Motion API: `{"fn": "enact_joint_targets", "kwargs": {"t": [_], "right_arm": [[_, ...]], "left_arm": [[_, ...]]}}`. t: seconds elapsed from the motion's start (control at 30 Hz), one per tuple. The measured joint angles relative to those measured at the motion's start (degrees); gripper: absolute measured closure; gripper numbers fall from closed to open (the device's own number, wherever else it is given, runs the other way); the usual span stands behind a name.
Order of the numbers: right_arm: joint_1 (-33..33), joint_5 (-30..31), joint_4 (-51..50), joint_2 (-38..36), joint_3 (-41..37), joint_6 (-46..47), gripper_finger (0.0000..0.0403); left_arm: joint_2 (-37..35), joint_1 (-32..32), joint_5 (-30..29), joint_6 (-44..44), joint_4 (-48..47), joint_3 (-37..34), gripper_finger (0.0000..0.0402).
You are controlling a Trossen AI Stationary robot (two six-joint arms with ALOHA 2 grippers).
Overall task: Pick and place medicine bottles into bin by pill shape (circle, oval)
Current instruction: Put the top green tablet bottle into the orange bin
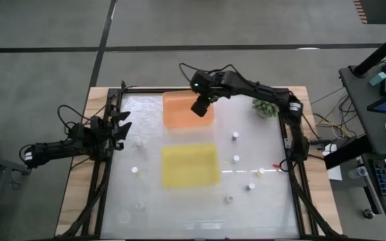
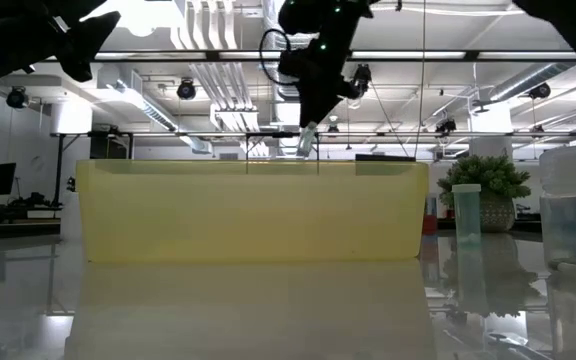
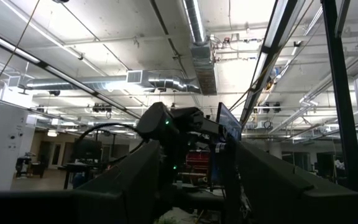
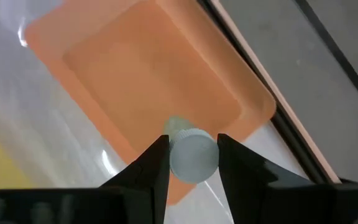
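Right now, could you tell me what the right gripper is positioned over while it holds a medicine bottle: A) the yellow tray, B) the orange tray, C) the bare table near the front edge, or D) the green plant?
B: the right gripper is shut on a white-capped medicine bottle directly above the orange tray, and the high view also shows it over that tray's right part.

A green spiky plant [image 1: 265, 106] sits at the table's [image 1: 179, 211] far right corner — apparently potted.
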Motion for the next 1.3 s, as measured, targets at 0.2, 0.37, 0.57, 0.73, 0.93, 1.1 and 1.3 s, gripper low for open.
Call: {"fn": "enact_joint_targets", "kwargs": {"t": [0.2, 0.37, 0.57, 0.73, 0.93, 1.1, 1.3], "right_arm": [[-0.3, 0.0, -6.4, 9.9, 11.1, -7.3, 0.0290], [-1.2, -0.1, -8.2, 15.2, 16.3, -12.8, 0.0290], [-3.7, -0.4, -7.7, 17.4, 16.1, -15.1, 0.0289], [-5.4, -0.4, -6.7, 18.9, 16.0, -15.4, 0.0289], [-6.8, -4.1, -4.6, 19.9, 15.6, -15.5, 0.0290], [-6.9, -6.5, -3.6, 21.3, 15.5, -15.4, 0.0288], [-6.9, -6.5, -2.9, 22.6, 15.5, -15.3, 0.0287]], "left_arm": [[0.0, 0.0, 0.0, 0.0, 0.0, 0.0, 0.0204], [0.0, 0.0, 0.0, 0.0, 0.0, 0.0, 0.0204], [0.0, 0.0, 0.0, 0.0, 0.0, 0.0, 0.0204], [0.0, 0.0, 0.0, 0.0, 0.0, 0.0, 0.0204], [0.0, 0.0, 0.0, 0.0, 0.0, 0.0, 0.0204], [-0.1, 0.0, 0.0, 0.0, 0.0, 0.0, 0.0204], [0.0, 0.0, 0.0, 0.0, 0.0, 0.0, 0.0204]]}}
